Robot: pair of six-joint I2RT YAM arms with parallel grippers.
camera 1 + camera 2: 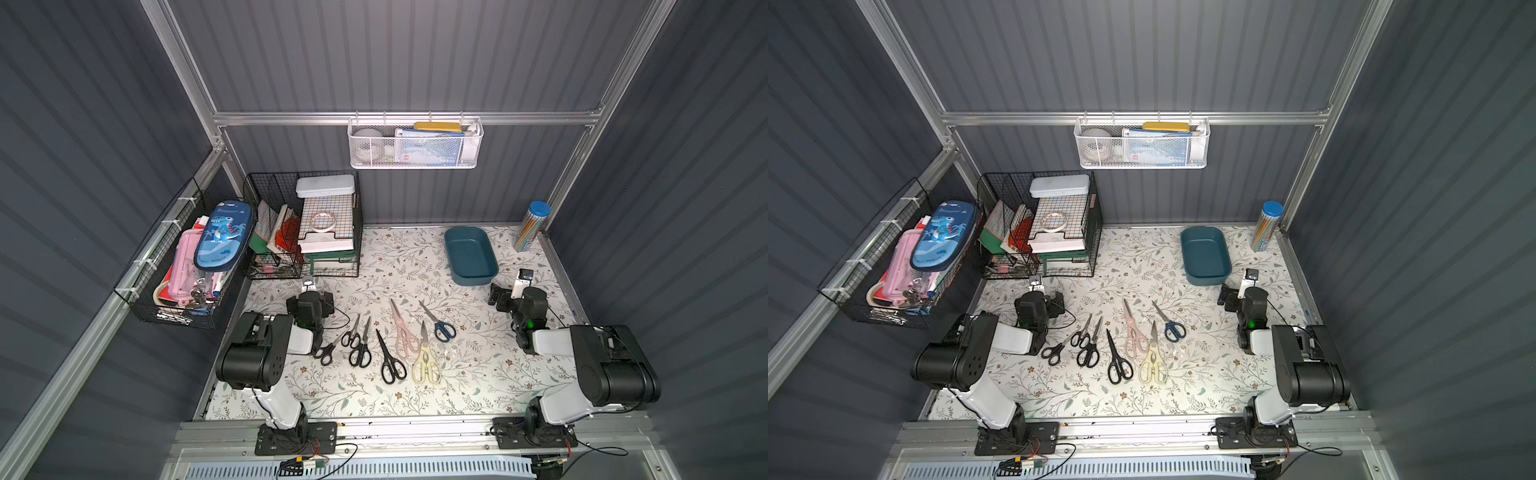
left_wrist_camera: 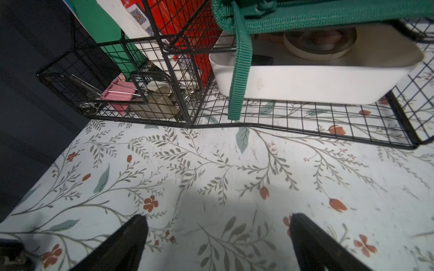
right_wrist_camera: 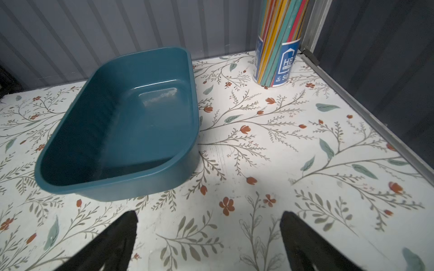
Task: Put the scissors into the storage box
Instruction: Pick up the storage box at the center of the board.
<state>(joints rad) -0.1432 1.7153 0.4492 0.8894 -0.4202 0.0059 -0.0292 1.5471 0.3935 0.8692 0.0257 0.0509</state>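
On floral table (image 1: 498,374), scissors (image 1: 385,351) outside storage box (image 1: 473,277)

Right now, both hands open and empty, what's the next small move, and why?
Probably swing the right hand toward the teal storage box: it lies close by, the hand's jaws stand open, and the box holds nothing yet.

Frame edge cuts the right gripper (image 3: 209,213) fingers short, pencil tube (image 3: 278,47) loses its top, mesh basket (image 1: 432,160) contents too small to tell.
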